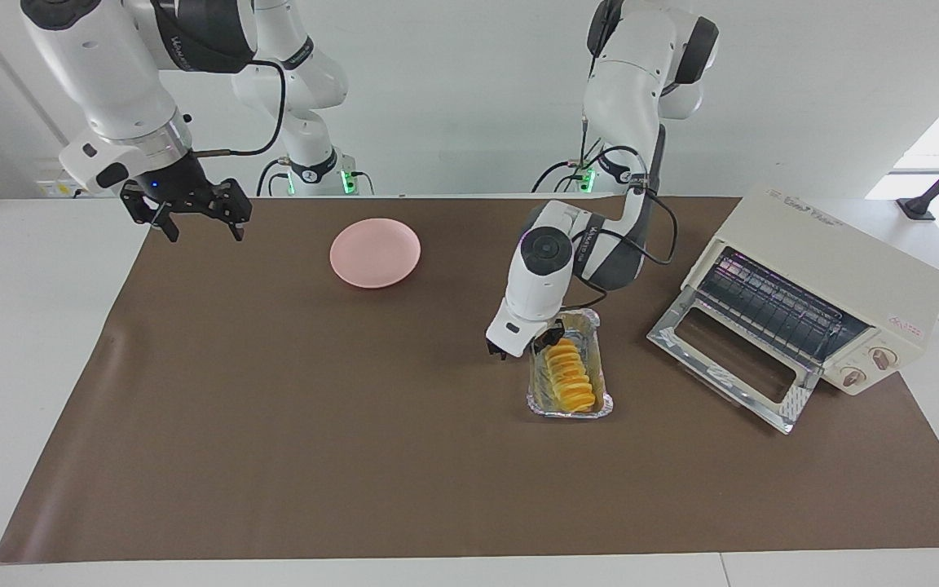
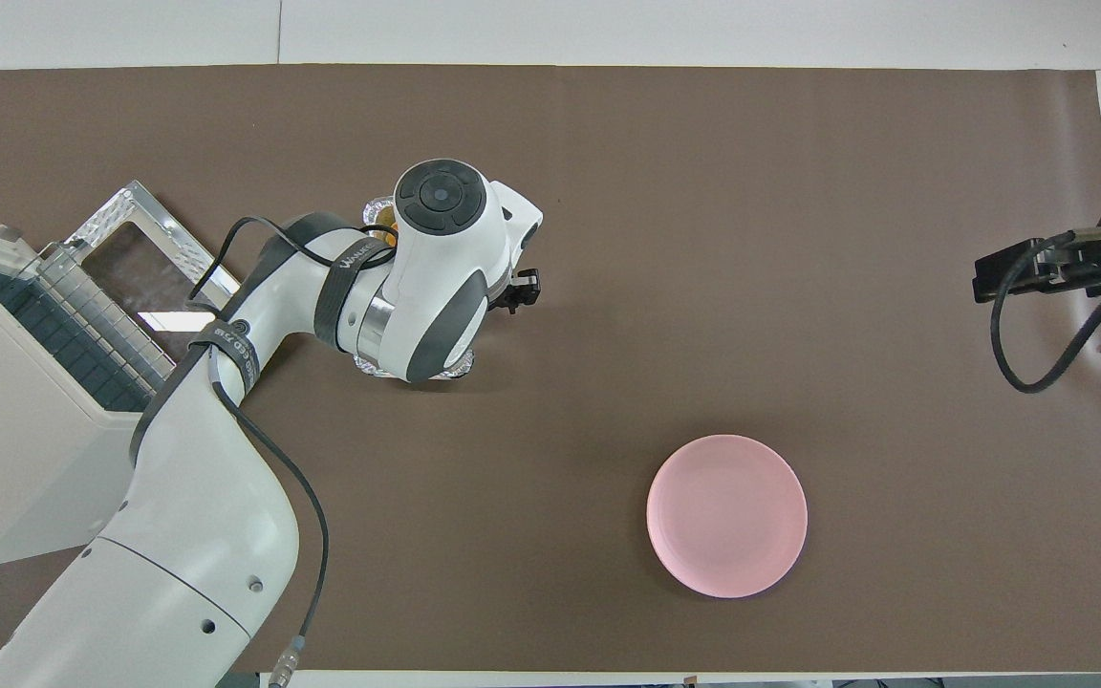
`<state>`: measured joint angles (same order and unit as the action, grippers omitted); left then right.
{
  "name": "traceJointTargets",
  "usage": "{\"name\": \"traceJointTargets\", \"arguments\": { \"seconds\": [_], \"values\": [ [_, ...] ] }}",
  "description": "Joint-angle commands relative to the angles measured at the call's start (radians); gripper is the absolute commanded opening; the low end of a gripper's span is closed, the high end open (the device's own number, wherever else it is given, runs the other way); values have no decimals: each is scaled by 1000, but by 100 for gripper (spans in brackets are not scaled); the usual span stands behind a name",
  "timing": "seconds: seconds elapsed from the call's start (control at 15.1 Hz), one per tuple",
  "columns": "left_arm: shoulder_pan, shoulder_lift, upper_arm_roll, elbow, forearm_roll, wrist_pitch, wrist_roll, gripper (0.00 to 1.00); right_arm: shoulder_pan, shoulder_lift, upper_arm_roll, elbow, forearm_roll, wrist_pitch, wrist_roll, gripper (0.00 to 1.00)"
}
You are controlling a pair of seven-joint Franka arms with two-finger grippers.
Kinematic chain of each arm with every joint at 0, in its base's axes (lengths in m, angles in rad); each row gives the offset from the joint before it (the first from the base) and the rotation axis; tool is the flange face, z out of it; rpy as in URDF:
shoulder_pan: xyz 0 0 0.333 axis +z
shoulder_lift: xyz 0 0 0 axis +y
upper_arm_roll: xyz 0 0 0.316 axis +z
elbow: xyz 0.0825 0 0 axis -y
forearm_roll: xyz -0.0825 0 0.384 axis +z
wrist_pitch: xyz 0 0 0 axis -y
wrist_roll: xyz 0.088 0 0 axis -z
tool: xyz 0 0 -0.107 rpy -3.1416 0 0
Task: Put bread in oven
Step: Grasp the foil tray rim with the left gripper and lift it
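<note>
The bread (image 1: 569, 377), a ridged golden-yellow loaf, lies in a silver foil tray (image 1: 596, 326) near the middle of the table. The cream-white oven (image 1: 836, 269) stands beside the tray toward the left arm's end, with its glass door (image 1: 730, 367) dropped open and the wire rack showing. My left gripper (image 1: 522, 346) is low over the tray's end nearer the robots, open, one finger outside the tray wall and one at the loaf's end. In the overhead view my left arm hides almost all of the tray (image 2: 445, 368) and the bread; the oven (image 2: 15, 430) shows. My right gripper (image 1: 200, 220) waits open high over the mat's side toward the right arm's end.
A pink plate (image 1: 375, 253) lies empty nearer the robots than the tray, toward the right arm's end; it also shows in the overhead view (image 2: 727, 516). A brown mat (image 1: 274, 424) covers the table.
</note>
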<state>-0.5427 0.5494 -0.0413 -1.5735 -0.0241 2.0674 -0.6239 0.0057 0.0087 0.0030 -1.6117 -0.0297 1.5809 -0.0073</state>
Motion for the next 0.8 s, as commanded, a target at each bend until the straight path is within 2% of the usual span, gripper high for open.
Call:
{"name": "traceJointTargets", "arguments": {
  "seconds": [0.0, 0.07, 0.13, 0.2, 0.46, 0.73],
  "values": [
    [6, -16, 9, -23, 7, 22, -10, 43, -13, -12, 9, -8, -4, -10, -13, 100],
    [7, -16, 9, -23, 6, 22, -11, 38, -13, -13, 9, -8, -4, -12, -13, 100],
    [7, -16, 9, -23, 6, 20, -13, 17, -13, -13, 9, -11, -4, -12, -13, 100],
    [9, -16, 9, -25, 6, 14, -10, 0, -13, -13, 9, -11, -4, -12, -13, 100],
    [33, -19, 9, -22, -13, -25, -10, 0, -15, -15, 9, -5, 2, -48, -22, 100],
    [38, -9, 17, 75, -56, -170, -54, 0, -15, -16, 9, -5, 21, -71, -22, 100]
  ]
}}
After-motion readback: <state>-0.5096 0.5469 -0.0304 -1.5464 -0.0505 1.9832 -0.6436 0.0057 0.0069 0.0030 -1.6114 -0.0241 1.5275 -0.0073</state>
